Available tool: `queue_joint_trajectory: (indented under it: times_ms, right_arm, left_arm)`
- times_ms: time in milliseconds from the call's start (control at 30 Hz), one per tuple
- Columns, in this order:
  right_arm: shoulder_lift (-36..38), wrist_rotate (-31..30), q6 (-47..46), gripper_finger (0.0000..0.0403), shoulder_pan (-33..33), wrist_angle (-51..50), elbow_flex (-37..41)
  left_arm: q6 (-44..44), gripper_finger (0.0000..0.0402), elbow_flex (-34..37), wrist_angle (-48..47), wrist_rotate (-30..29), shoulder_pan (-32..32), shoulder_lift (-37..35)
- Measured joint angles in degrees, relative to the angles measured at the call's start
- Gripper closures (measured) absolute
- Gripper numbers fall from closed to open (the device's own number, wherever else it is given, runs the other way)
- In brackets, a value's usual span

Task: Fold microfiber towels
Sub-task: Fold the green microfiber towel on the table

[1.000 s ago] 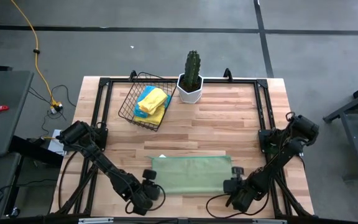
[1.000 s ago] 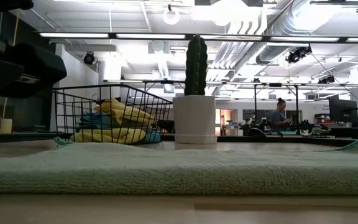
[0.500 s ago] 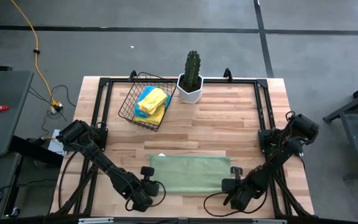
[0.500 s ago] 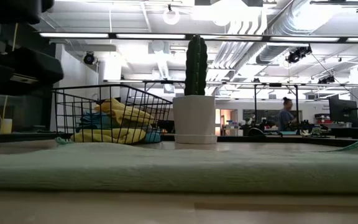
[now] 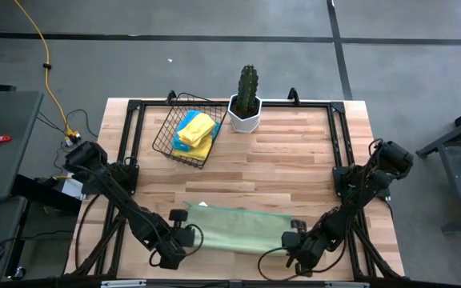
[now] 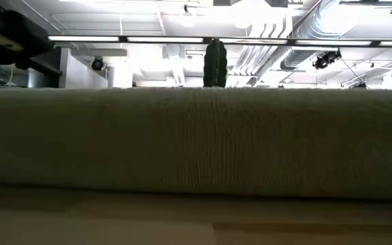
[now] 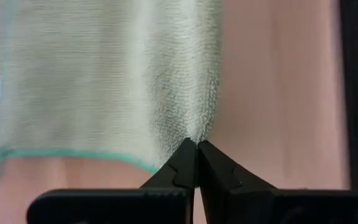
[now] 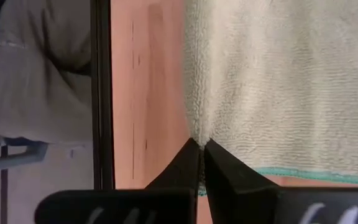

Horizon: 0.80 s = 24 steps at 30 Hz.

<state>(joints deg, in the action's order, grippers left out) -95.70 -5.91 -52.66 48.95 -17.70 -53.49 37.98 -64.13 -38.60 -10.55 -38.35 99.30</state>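
Both grippers are now shut on the pale green towel (image 5: 237, 228) and lifting it, where a moment ago they were standing open at its near corners. The cloth's front edge is also rising into a tall wall across the low view, hiding the wire basket (image 5: 184, 128) and all but the top of the cactus (image 6: 214, 62) that were plainly showing before.

The left gripper (image 7: 197, 149) is pinching the towel's folded edge right at its fingertips, with the green-hemmed cloth spreading away ahead of it. The right gripper (image 8: 199, 148) is doing the same at the opposite end, its fingers pressed together on a tuck of pile, with bare table (image 8: 148, 93) lying just to one side of the pinch.

Each pincer is taking one near corner, probably so that the edge lifts evenly and stays taut between them, which a second fold likely needs. The towel, already a long band, is lying between the two grippers on the near part of the table. Yellow and blue towels (image 5: 196, 130) are waiting in the basket, well beyond both pincers, beside the potted cactus.
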Motion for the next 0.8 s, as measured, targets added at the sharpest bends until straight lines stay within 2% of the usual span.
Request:
queue_joint_trajectory:
  times_ms: [200, 433, 800]
  right_arm:
    - [2.3, -2.0, 0.0, 0.0403, -0.4, -2.1, 0.0]
    - [6.3, -12.2, -4.3, 0.0403, -0.5, -14.1, -0.1]
    - [6.0, -13.3, -6.2, 0.0403, -3.9, -16.7, 0.0]
  left_arm:
    - [1.7, 0.0401, 0.1, -5.5, -4.9, 2.8, -0.6]
    - [5.8, 0.0402, 2.8, -7.9, -10.5, 7.1, -0.6]
    - [8.4, 0.0401, 8.1, -6.6, -13.7, 12.7, -0.7]
